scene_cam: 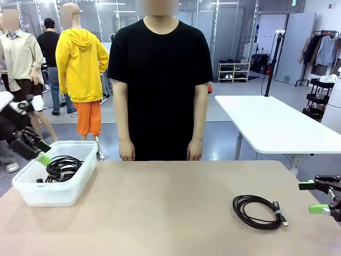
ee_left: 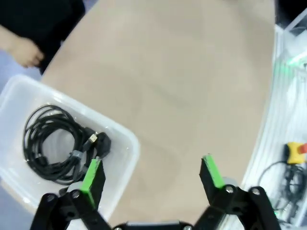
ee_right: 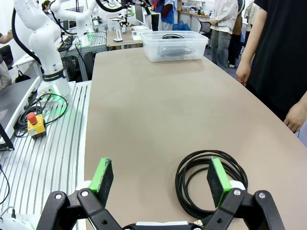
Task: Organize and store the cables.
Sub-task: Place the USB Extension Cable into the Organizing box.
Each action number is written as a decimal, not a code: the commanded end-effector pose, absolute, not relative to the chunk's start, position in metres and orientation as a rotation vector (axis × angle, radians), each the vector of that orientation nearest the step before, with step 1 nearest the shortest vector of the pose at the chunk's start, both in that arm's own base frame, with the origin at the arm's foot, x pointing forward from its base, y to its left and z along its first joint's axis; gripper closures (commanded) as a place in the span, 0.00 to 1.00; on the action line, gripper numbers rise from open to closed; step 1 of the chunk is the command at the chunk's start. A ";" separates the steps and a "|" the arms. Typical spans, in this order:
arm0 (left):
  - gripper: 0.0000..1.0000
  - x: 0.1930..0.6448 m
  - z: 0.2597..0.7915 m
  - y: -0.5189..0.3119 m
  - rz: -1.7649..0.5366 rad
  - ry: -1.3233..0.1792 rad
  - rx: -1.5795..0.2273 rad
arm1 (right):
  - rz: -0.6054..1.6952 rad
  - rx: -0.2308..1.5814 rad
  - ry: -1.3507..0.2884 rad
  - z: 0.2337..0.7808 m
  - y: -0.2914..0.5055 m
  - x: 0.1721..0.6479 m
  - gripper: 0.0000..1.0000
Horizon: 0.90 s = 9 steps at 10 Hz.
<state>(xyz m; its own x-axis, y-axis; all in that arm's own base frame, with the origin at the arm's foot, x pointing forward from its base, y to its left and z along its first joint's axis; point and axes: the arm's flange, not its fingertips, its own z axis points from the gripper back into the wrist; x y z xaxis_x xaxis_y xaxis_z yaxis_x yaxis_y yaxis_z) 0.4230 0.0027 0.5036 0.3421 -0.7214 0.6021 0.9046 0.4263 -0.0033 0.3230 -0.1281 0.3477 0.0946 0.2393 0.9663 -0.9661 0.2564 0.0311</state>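
Note:
One coiled black cable [scene_cam: 259,211] lies on the tan table at the right; the right wrist view shows it [ee_right: 194,178] just past one green pad. My right gripper [scene_cam: 319,197] hovers open at the table's right edge, beside that coil, with nothing between its fingers [ee_right: 160,176]. More black cables [scene_cam: 62,168] sit coiled in the clear plastic bin [scene_cam: 32,189] at the left, and appear again in the left wrist view [ee_left: 60,146]. My left gripper [ee_left: 151,175] hangs open above the bin's edge [ee_left: 132,148], empty. In the front view one green pad [scene_cam: 44,158] of it shows over the bin.
A person in a black shirt stands at the far edge with both hands [scene_cam: 127,153] down at the sides. The wide middle of the table [scene_cam: 170,197] lies between bin and coil. A metal rail base with a red stop button [ee_right: 32,120] borders the table.

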 end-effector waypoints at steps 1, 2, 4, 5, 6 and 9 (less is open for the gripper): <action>0.00 0.381 0.491 0.016 -1.170 -0.704 -0.413 | 1.079 0.874 -1.100 0.351 -0.128 0.324 0.00; 0.00 0.370 0.486 0.015 -1.190 -0.750 -0.398 | 1.079 0.874 -1.100 0.351 -0.128 0.324 0.00; 0.00 0.365 0.482 0.008 -1.195 -0.786 -0.359 | 1.079 0.874 -1.100 0.351 -0.128 0.324 0.00; 0.00 0.367 0.480 0.005 -1.268 -0.776 -0.374 | 1.079 0.874 -1.100 0.351 -0.128 0.324 0.00; 0.00 0.361 0.488 0.016 -1.194 -0.734 -0.386 | 1.079 0.874 -1.100 0.351 -0.128 0.324 0.00; 0.00 0.361 0.488 0.016 -1.194 -0.734 -0.386 | 1.086 0.872 -1.089 0.348 -0.129 0.323 0.00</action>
<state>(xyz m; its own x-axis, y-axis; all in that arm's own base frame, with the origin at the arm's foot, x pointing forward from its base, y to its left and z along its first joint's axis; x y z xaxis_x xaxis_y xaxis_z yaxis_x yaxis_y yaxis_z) 0.3594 0.0134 0.4860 0.1580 -0.7038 0.6926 0.9385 0.3251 0.1163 0.3229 -0.1285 0.3478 0.0948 0.2392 0.9663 -0.9658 0.2576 0.0310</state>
